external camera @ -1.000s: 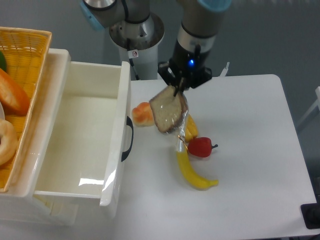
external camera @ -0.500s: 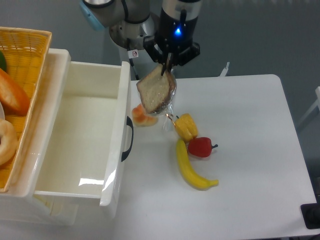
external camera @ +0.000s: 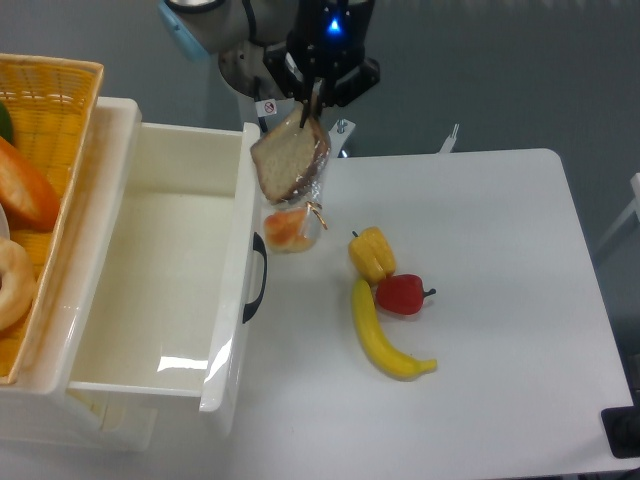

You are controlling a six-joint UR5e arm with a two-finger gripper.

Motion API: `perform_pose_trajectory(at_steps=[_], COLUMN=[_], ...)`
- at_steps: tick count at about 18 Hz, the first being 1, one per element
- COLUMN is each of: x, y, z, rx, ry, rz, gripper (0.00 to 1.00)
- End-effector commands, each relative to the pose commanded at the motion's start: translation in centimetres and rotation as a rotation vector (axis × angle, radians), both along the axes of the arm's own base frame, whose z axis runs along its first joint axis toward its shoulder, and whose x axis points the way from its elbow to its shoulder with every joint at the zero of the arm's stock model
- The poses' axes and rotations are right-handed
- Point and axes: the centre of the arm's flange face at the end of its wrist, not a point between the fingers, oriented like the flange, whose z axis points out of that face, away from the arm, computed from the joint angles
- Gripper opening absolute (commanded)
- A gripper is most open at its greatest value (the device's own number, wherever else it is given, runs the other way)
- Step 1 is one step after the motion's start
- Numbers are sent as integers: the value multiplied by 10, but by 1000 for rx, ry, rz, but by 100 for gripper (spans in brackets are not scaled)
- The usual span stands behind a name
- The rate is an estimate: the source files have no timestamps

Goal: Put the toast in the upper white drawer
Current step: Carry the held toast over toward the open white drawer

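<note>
From the fixed camera, the robot's two-finger claw (external camera: pixel 309 103) is pinching the top edge of the flat brown slice of toast in clear plastic wrap (external camera: pixel 288 161), which hangs tilted in the air with its twisted plastic tail (external camera: pixel 316 214) trailing below. The toast is just right of the front wall of the large glossy white plastic drawer (external camera: pixel 150 262), above the round orange-tan bun (external camera: pixel 289 230) on the white desk (external camera: pixel 480 300). The drawer stands pulled open, its black curved handle (external camera: pixel 258 277) facing the desk, and its inside shows only bare white floor.

By my reading, the pick-up is done and the carry is well along: the toast is lifted and almost at the drawer's edge, but not yet over the opening. Crossing the front wall, lowering and letting go are left.

Farther right on the desk lie a yellow pepper (external camera: pixel 372 253), a red pepper (external camera: pixel 402 294) and a yellow banana (external camera: pixel 384 343). A yellow wicker basket (external camera: pixel 52 95) sits at the far left.
</note>
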Motion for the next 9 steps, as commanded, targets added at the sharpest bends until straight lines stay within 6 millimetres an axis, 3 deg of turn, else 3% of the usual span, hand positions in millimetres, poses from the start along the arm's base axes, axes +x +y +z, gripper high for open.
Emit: perform_pose_trajectory(at_steps=[6, 9], x=[26, 29], y=[12, 16], z=[-5, -14], rx=[-5, -18], ry=[-14, -28], rz=[-35, -32], gripper=[0, 0])
